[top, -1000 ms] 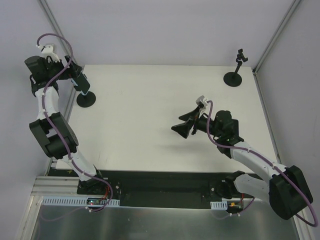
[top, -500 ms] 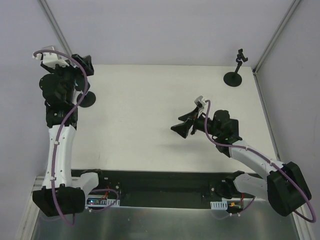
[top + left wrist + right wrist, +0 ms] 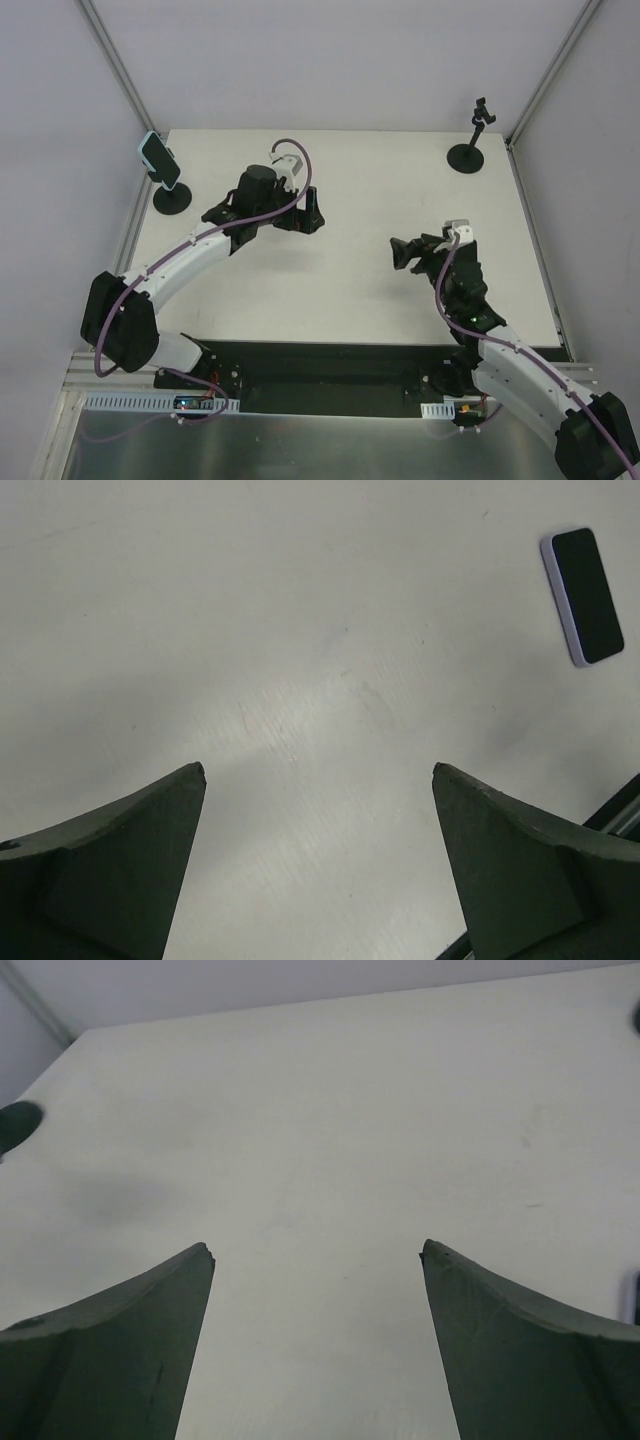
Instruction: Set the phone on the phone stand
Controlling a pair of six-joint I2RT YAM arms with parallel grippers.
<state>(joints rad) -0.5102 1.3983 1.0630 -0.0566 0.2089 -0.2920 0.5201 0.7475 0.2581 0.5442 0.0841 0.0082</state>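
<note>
Resting on the phone stand, the phone sits tilted at the top of the stand's post, above the round dark base, with the pale edge of its case showing. Both grippers are well apart from it. The left gripper is to the right of the phone stand and slightly nearer the arm bases, over the white table. In the left wrist view its fingers are spread wide with only table surface between them — it holds nothing. The right gripper is farther from the phone stand, to its right and nearer the bases, beyond the left gripper. Its fingers are likewise parted wide, and the gap between them shows only table — no load. A second phone, dark screen up with a lilac edge, lies on the table in the upper right of the left wrist view, clear of both fingers. It cannot be made out in the overhead view, so its position relative to the phone stand cannot be determined. A second stand, with a round black base and a small clamp on a thin post, is far to the right of the phone stand and roughly level with it.
</note>
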